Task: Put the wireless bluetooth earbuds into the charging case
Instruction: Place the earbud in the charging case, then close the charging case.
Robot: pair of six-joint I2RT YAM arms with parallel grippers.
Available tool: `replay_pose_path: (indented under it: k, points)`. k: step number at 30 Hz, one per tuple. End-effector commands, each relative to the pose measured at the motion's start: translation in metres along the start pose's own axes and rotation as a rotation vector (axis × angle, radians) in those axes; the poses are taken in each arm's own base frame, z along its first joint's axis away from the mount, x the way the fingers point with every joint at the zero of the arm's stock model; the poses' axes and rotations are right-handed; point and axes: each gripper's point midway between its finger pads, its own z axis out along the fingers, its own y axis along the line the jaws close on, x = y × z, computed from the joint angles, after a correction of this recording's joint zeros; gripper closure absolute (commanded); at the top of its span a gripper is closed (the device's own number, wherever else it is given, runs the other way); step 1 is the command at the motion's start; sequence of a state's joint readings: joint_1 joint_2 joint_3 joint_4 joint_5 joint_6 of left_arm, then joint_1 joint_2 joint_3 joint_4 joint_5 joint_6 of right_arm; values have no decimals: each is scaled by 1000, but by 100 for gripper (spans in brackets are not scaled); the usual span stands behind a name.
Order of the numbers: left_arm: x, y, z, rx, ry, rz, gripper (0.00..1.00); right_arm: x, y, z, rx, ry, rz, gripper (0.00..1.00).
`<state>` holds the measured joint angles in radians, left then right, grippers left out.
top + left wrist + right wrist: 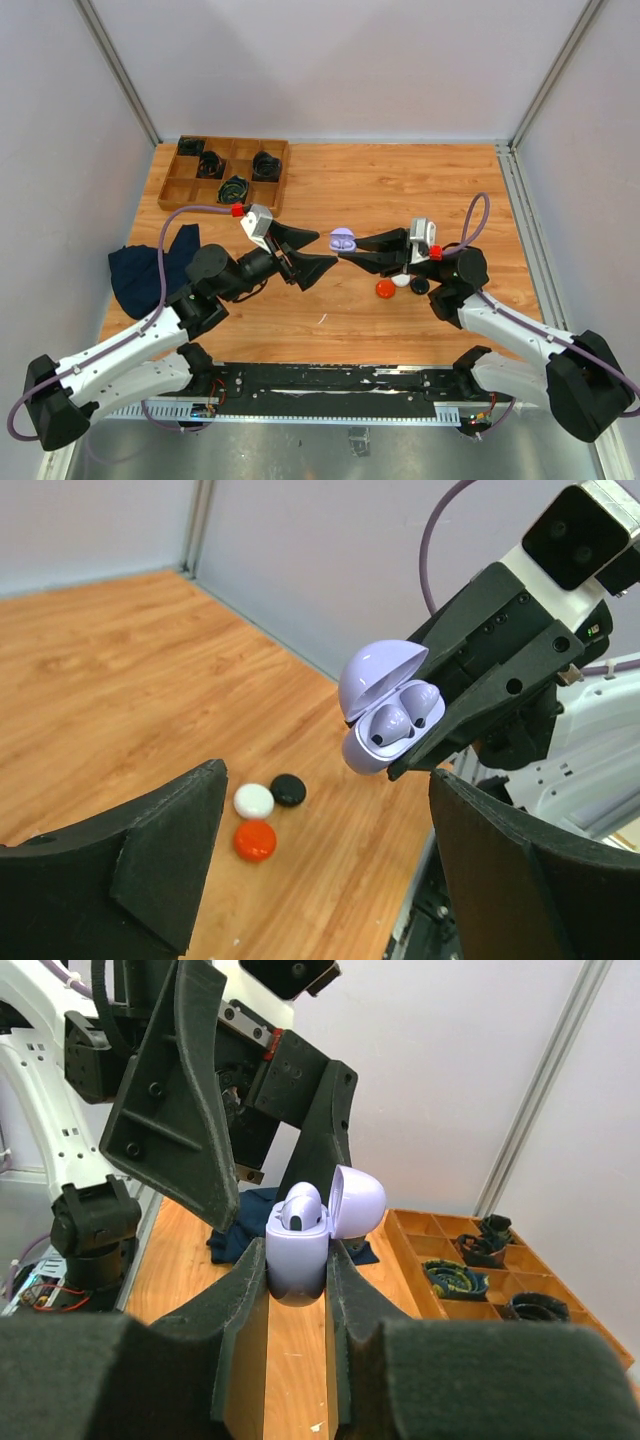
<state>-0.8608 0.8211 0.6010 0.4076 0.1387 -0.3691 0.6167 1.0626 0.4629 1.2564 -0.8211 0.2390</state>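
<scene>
The table (400, 190) is light brown wood with lines in it, and pale walls stand on three sides, with gray metal posts in the far corners. At about 10 o'clock on the table sits a wooden tray (225, 172) with little boxes in it, and some hold black coiled cables (233, 187). At 9 o'clock lies a dark blue cloth (140, 270). Near the middle, the right gripper (347, 248) is squeezed tight on the purple charging case (343, 240) and holds it up off the wood. Its lid is flipped open, and two purple earbuds (400, 715) sit inside. The left gripper (328, 250) is at 9 o'clock from the case with its jaws spread wide, holding nothing. The case is just in front of them. At 5 o'clock from the case, three tiny buds lie close together on the wood: an orange bud (385, 289), a white bud (401, 280) and a black bud (420, 286). They look like smooth little pebbles, too small to show more. Part of the cloth is hidden under the left arm. In the right wrist view, the fingers grip the sides of the case, only one earbud shows, and the tray is cut off at the edge. In the left wrist view, the left fingers (150, 870) are cut off at the bottom.
</scene>
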Motion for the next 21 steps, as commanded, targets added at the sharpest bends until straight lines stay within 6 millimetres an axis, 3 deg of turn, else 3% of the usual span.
replay_pose_path:
  k: [1, 8, 14, 21]
  points:
    - [1, -8, -10, 38, 45, -115, 10, 1, 11, 3, -55, 4, 50, 99]
    - [-8, -23, -12, 119, 42, -218, 5, 11, 14, 3, -76, 39, 101, 99]
    - [-3, -15, -5, 120, 65, -346, 4, 9, 18, 5, -98, 35, 125, 99]
    - [2, -20, 2, 192, 86, -430, 8, 11, 19, 7, -110, 39, 149, 99]
